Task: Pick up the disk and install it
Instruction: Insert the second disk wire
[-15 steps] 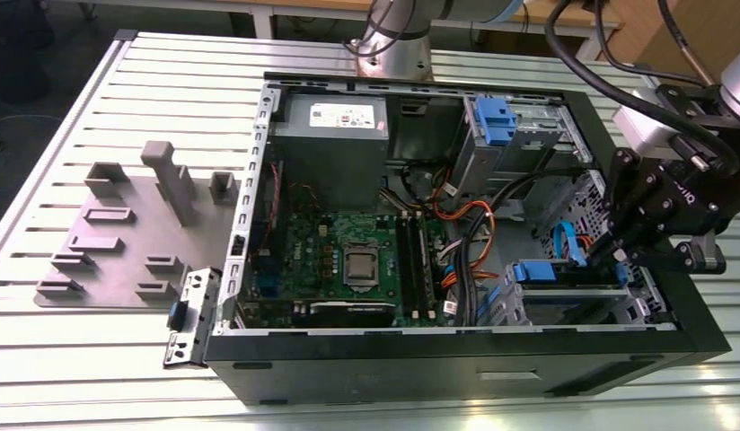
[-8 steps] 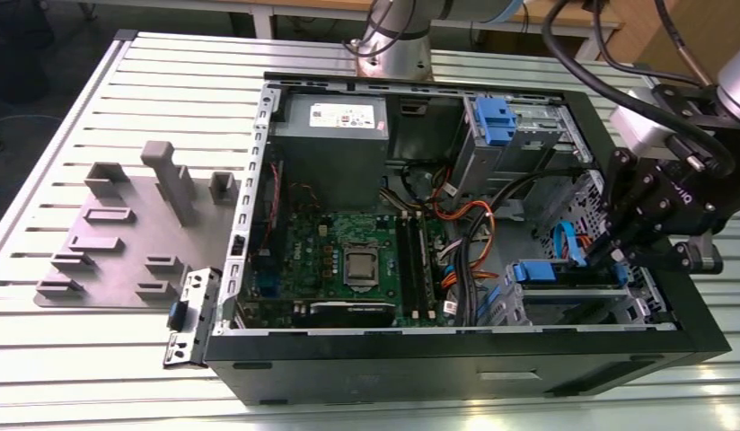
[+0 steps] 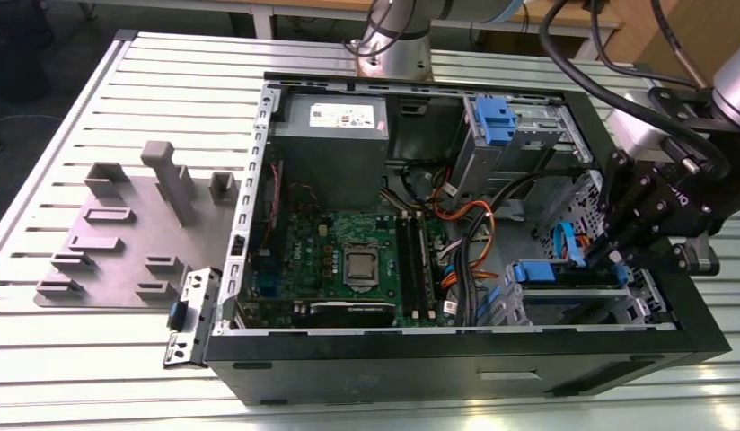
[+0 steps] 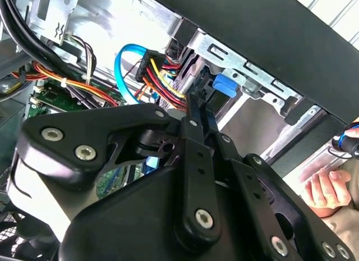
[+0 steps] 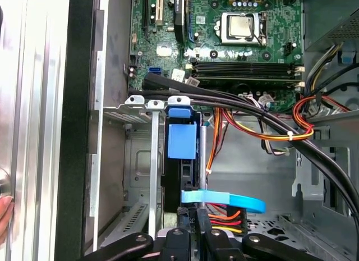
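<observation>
The disk (image 3: pixel 541 271) sits edge-on in the lower drive bay of the open computer case (image 3: pixel 466 368), at the exterior view's right. Its blue caddy tab (image 5: pixel 182 140) faces the motherboard, and the same blue part (image 4: pixel 224 84) shows beside the bay's metal rail. My gripper (image 3: pixel 605 254) hangs inside the case at the disk's rear end, beside a blue data cable (image 5: pixel 224 198). The gripper (image 4: pixel 197 101) has its fingers pressed together, with nothing visible between them. In the first wrist view the gripper (image 5: pixel 195 215) is right against the disk's dark rear edge; whether it touches is unclear.
Bundled black, orange and red cables (image 5: pixel 252 112) cross just beside the bay. The motherboard (image 3: pixel 346 251) fills the case floor, with a grey power supply (image 3: pixel 334 126) and another blue-handled caddy (image 3: pixel 496 117) at the back. A grey fixture plate (image 3: pixel 118 242) lies outside. A person's hand (image 4: pixel 325 188) rests beside the case.
</observation>
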`<state>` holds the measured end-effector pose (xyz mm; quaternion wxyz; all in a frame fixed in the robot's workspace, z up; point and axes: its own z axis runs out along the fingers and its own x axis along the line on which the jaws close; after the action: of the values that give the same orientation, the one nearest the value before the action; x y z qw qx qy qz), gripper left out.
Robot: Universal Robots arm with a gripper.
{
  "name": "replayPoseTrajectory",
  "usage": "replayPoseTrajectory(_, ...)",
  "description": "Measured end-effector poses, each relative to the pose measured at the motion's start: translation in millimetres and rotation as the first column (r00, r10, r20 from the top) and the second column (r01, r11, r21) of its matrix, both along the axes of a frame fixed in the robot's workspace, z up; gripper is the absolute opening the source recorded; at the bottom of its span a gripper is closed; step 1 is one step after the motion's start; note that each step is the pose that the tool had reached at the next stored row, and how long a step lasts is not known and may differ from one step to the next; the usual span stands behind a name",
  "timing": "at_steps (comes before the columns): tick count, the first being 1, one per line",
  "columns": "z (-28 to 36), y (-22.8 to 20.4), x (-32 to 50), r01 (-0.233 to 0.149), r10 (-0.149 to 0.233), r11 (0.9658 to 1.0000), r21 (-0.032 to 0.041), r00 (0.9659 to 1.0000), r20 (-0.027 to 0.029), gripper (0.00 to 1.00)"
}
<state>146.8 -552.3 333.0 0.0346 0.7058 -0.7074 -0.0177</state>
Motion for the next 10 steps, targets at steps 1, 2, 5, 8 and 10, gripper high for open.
replayPoseTrajectory(1,-0.4,0.0,0.0,0.0,0.0,1.0,-0.0001,1.0,0.0,0.16)
replayPoseTrajectory(2,-0.6,0.0,0.0,0.0,0.0,1.0,-0.0002,1.0,0.0,0.16)
replayPoseTrajectory(5,-0.5,0.0,0.0,0.0,0.0,1.0,0.0004,1.0,0.0,0.16)
replayPoseTrajectory(8,0.6,0.0,0.0,0.001,-0.001,1.0,0.001,1.0,-0.0001,0.16)
replayPoseTrajectory(10,1.6,0.0,0.1,0.004,-0.004,1.0,0.0005,1.0,-0.0001,0.16)
